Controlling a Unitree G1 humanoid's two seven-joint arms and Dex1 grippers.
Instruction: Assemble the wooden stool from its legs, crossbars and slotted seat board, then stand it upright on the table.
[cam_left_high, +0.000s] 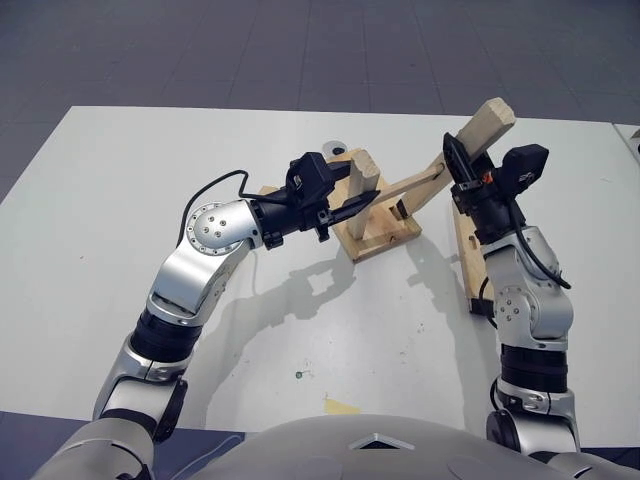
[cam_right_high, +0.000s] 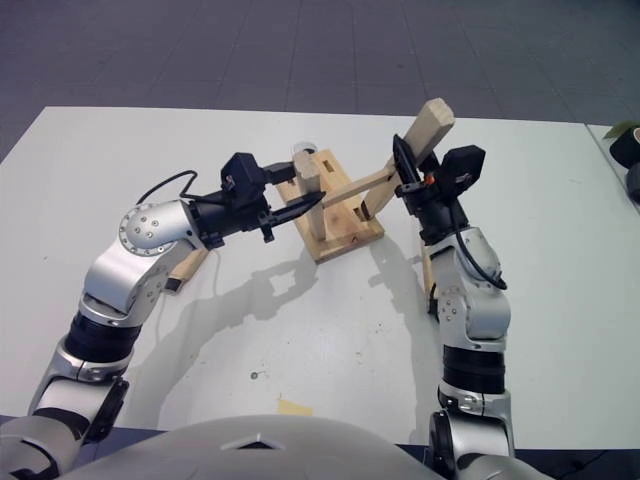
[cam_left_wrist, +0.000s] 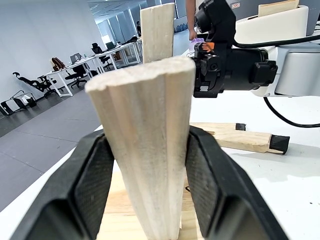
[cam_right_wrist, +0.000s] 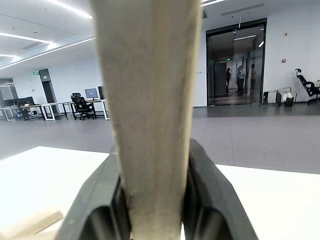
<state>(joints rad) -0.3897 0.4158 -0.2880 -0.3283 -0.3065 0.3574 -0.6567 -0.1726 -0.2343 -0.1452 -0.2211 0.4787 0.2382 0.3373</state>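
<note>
With the left gripper (cam_left_high: 352, 206) pinching the upright pale wooden leg (cam_left_high: 364, 178) on the slotted wooden seat board (cam_left_high: 388, 238) far on the white table (cam_left_high: 120, 200), the right gripper (cam_left_high: 461, 168), clamped on the tilted second leg (cam_left_high: 489, 123), should swing it upright slowly, keeping the thin wooden crossbar (cam_left_high: 415, 185) aligned.

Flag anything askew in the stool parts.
The tilted leg in the right gripper leans away from the seat board, a slanted crossbar running from it to the upright leg. The upright leg in the left gripper stands straight on the board. Another piece lies loose by the right arm.
</note>
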